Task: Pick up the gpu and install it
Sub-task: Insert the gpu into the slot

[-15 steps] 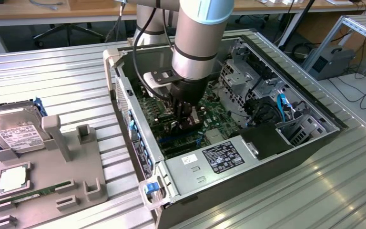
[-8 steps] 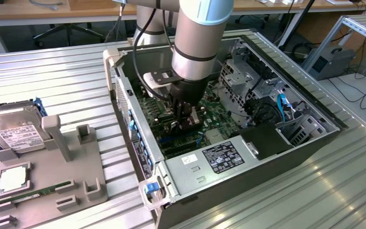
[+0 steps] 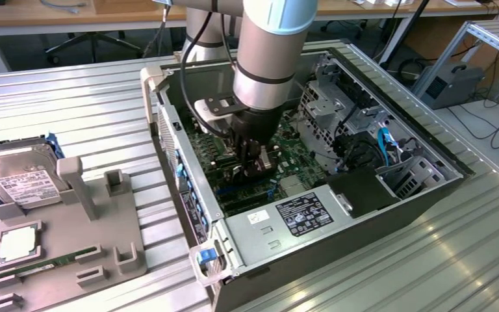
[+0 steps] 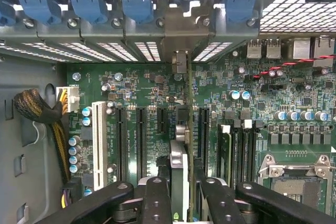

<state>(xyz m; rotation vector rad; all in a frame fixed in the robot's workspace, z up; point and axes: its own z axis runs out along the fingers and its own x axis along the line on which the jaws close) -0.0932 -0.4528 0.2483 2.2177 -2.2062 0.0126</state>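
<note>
Gpu (image 4: 179, 171) stands on edge between the fingers of the gripper (image 4: 181, 195), which is clamped on it, low over the green motherboard (image 4: 236, 108) inside the open computer case (image 3: 423, 146). Its silver bracket reaches the blue-clipped slot wall. On the exterior view's left, a hard drive (image 3: 20, 175) leans in a grey holder (image 3: 67, 247) on the counter (image 3: 76, 110).

A ribbed metal worktop (image 3: 85, 110) carries an open computer case (image 3: 423, 195) lying on its side, toward the exterior view's right. Just beside it, at the exterior view's left, a grey parts fixture (image 3: 102, 227) sits on the worktop, holding a hard drive (image 3: 15, 175), a processor (image 3: 17, 244) and a green RAM stick (image 3: 46, 265).
</note>
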